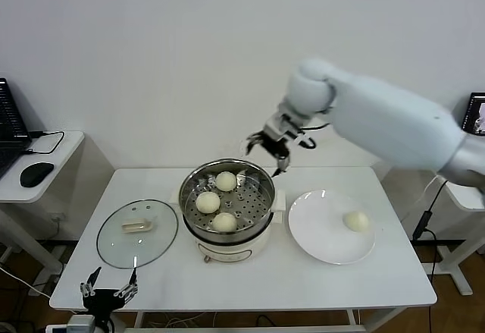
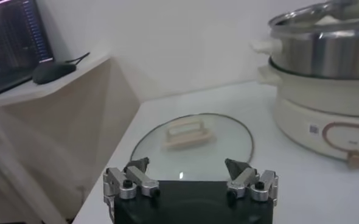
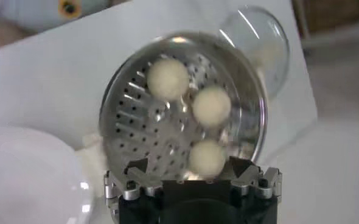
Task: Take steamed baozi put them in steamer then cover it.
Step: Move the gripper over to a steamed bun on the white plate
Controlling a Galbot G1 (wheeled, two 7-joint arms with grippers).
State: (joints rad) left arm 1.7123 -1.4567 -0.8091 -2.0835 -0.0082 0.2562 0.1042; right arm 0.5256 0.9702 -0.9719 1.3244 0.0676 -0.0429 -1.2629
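Three baozi in steamer — one on plate.

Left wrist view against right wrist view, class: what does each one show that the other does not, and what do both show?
Only the left wrist view shows the open left gripper, the cover's cream handle, the steamer's base and a side desk with a mouse.

Only the right wrist view shows the open right gripper above the steamer, the three baozi on its perforated tray, and the plate.

Both show the steel steamer, the glass cover and the white table.
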